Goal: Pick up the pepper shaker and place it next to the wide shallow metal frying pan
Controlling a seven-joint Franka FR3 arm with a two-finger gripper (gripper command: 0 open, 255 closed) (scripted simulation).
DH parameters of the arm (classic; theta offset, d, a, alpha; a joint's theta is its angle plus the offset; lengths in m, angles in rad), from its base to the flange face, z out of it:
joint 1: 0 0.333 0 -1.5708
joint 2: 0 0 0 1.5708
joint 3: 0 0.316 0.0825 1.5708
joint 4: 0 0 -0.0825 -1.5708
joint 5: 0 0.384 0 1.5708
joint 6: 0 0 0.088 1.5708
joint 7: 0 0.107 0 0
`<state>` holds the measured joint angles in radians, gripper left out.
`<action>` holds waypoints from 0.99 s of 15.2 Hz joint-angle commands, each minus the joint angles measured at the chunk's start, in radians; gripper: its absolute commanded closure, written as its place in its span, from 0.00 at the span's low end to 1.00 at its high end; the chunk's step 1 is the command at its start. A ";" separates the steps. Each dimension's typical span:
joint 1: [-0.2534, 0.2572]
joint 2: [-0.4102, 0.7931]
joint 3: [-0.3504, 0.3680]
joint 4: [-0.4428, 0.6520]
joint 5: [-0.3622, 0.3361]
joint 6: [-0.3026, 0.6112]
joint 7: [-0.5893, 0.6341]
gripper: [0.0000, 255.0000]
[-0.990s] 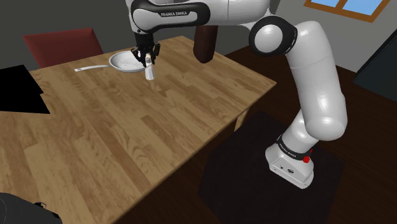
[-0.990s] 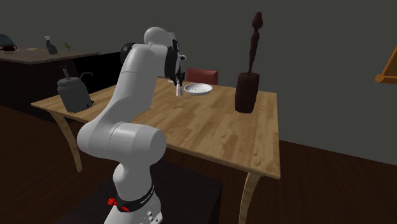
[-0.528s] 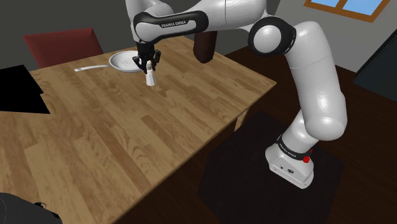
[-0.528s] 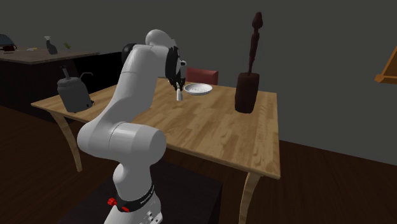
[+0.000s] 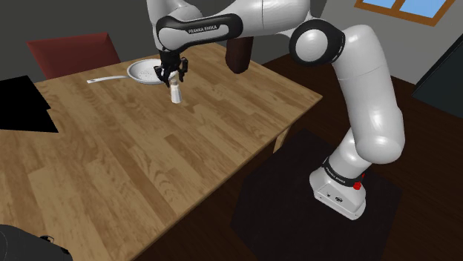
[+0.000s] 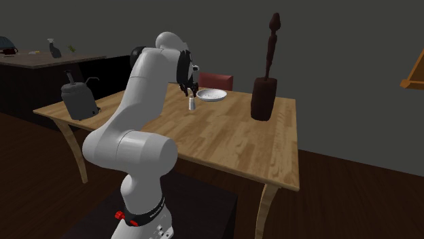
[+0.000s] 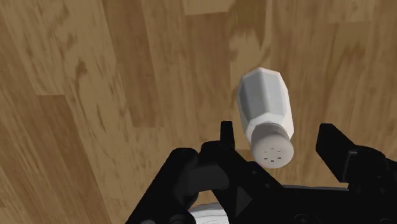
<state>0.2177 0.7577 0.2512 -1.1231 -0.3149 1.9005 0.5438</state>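
A small white pepper shaker (image 5: 176, 93) (image 6: 192, 104) stands upright on the wooden table (image 5: 148, 170), just in front of a wide shallow white-grey frying pan (image 5: 144, 71) (image 6: 211, 95) with a thin handle. My black gripper (image 5: 171, 75) (image 6: 188, 91) hangs right above the shaker. In the wrist view the gripper (image 7: 280, 145) is open: the fingers (image 7: 337, 149) stand on either side of the shaker's perforated cap (image 7: 273, 149), with gaps showing between them and the shaker (image 7: 266, 102).
A tall dark brown carved object (image 5: 239, 52) (image 6: 265, 88) stands on the table toward the stand's side. A red chair (image 5: 74, 53) (image 6: 216, 81) sits behind the pan. A dark kettle-like thing (image 6: 78, 99) occupies the table's near left corner. Black area (image 5: 22, 104) borders the table.
The gripper carried the shaker down a little and set it on the table beside the pan. The fingers then parted and let go of it.
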 commanded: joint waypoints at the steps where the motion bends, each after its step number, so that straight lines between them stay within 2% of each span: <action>1: 0.000 0.000 0.000 0.000 0.000 0.000 0.000 0.00; 5: 0.000 0.000 0.000 0.000 0.000 0.000 0.000 0.00; 9: 0.015 -0.023 0.006 0.087 0.009 -0.109 -0.012 0.00; 15: 0.015 -0.023 0.006 0.087 0.009 -0.109 -0.012 0.00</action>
<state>0.2330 0.7346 0.2571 -1.0360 -0.3059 1.7921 0.5323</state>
